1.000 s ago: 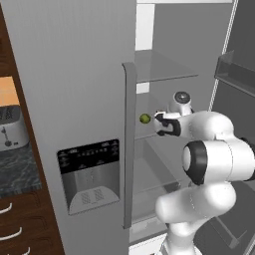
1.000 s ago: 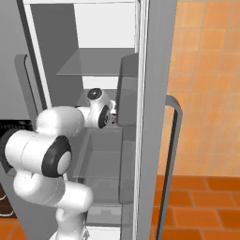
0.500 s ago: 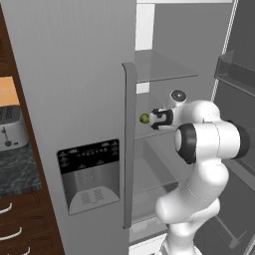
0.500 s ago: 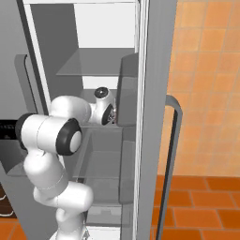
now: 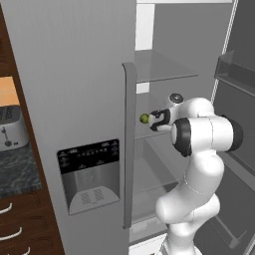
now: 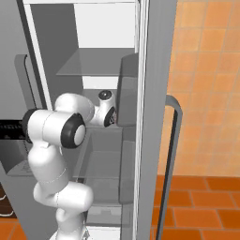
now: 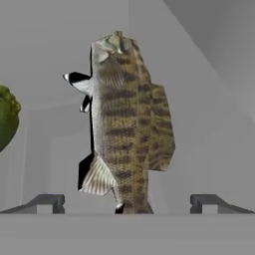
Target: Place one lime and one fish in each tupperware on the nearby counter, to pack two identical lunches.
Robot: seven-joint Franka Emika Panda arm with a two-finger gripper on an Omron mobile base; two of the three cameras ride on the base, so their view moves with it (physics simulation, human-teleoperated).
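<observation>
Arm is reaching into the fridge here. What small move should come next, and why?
Probably ease the hand forward until the fish sits between the fingertips, then close. In the hand view the gripper is open with its tips spread to either side of the fish's lower end, not yet around it. A lime sits off at the left edge, so the fish looks like the target.

room either side of the fish; lime sits clear of it.

Both base views look from behind into the open fridge; the hand view faces a fish close up.
</observation>
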